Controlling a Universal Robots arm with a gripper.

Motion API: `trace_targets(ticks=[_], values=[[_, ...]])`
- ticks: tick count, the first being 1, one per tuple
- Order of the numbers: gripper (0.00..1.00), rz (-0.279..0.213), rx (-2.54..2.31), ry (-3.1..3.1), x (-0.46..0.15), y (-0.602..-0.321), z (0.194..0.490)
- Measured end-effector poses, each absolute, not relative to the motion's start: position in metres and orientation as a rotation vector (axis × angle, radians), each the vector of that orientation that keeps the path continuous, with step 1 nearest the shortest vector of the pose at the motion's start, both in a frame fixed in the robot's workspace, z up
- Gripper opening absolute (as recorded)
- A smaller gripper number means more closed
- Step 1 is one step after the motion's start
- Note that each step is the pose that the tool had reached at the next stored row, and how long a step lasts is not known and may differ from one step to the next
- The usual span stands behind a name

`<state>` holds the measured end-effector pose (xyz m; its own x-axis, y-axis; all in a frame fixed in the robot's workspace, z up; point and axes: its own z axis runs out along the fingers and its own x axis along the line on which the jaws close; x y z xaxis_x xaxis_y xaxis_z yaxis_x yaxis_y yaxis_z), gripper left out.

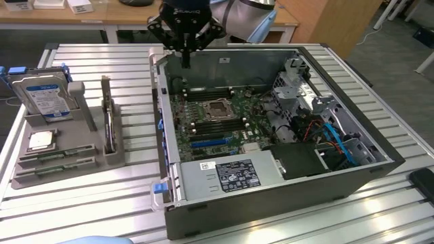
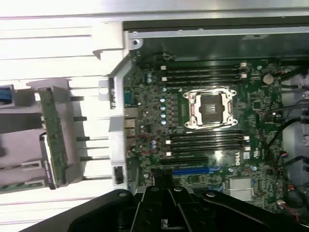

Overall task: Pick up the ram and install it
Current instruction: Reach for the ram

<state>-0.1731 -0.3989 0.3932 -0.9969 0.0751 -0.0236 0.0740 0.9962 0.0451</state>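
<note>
Well, from the exterior view I see my gripper hanging over the far edge of the open computer case as that camera sees it, its fingers pinched together with nothing between them. The ram stands on its long edge in the grey holder on the table at the exterior view's left, well apart from the gripper, with a second stick just beside it. A tall expansion card stands on edge close by, and a blue-labelled hard drive stands behind. My worry is that card: any approach to the ram that drifts toward it could knock it, and pinched fingers would only press on the stick rather than straddle it. Two near-identical sticks standing so close also make it easy to nip both, or to lever one against its neighbour. In the wrist view the motherboard spreads out beyond the gripper, with the empty CPU socket sitting between two banks of black memory slots. I judge the socket to be the delicate spot, since a stick lowered off-line could come down on it. One set tilted or reversed would jam in a slot instead of seating. Loose cables by the board's edge could snag the wrist.
</note>
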Motion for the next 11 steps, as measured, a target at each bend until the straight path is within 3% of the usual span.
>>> trace_targets(ticks=[11], values=[[0.1,0.069,0.117,3.113,-0.223,-0.399,0.392]])
